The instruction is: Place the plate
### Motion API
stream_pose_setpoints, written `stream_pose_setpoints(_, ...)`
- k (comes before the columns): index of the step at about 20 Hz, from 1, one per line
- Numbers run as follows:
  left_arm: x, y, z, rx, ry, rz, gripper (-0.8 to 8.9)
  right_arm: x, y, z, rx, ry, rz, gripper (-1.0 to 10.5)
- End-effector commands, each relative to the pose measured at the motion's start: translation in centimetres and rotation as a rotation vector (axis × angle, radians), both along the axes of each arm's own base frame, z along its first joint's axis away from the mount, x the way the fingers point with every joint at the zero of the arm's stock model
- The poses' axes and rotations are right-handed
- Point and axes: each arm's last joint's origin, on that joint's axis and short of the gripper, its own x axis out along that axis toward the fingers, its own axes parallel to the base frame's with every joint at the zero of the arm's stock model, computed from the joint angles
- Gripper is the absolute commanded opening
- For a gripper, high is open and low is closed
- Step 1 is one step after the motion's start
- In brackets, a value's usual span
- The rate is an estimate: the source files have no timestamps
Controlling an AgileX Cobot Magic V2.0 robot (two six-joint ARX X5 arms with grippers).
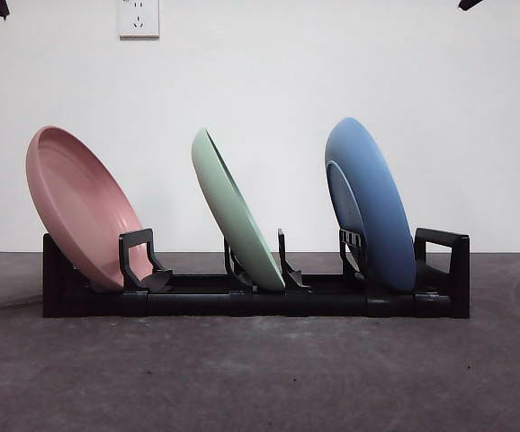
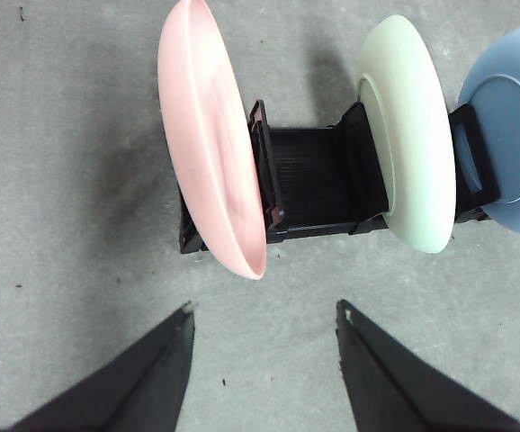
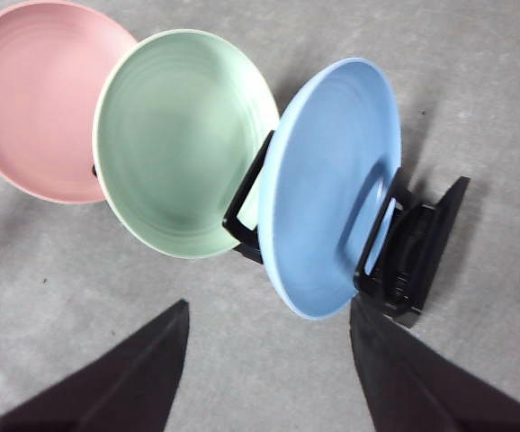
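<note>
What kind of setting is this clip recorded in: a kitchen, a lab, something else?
Probably a lab test bench, not a kitchen: a bare grey table, a plain white wall with power outlets, and only a black dish rack holding pink, green and blue plates.

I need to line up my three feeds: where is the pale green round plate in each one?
Front view: pale green round plate in the black rack's middle slot, leaning.
Left wrist view: toward the right, seen edge-on.
Right wrist view: centre-left, face showing.
Shared landmark: it stands between the pink plate and the blue plate.
</note>
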Motion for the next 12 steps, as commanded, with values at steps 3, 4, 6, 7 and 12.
stream_pose_setpoints(3,0.2,-0.1,0.6,0.008,-0.03,-0.013,2.5,2.6,1.3,-1.4,0.009,0.09,-0.01,2.7)
stream_pose_setpoints(4,0.2,-0.1,0.6,0.008,-0.031,-0.013,2.5,3.4,1.7,-2.0,0.016,0.118,0.007,2.7)
stream_pose_setpoints(6,0.2,-0.1,0.6,0.008,-0.031,-0.013,2.5,5.1,2.5,-3.3,0.038,0.164,0.032,2.7)
stream_pose_setpoints(7,0.2,-0.1,0.6,0.008,-0.03,-0.013,2.5,6.0,2.9,-3.9,0.042,0.173,0.033,2.7)
stream_pose_setpoints(12,0.2,-0.1,0.6,0.008,-0.03,-0.013,2.5,9.3,4.2,-6.3,0.059,0.177,0.036,2.1)
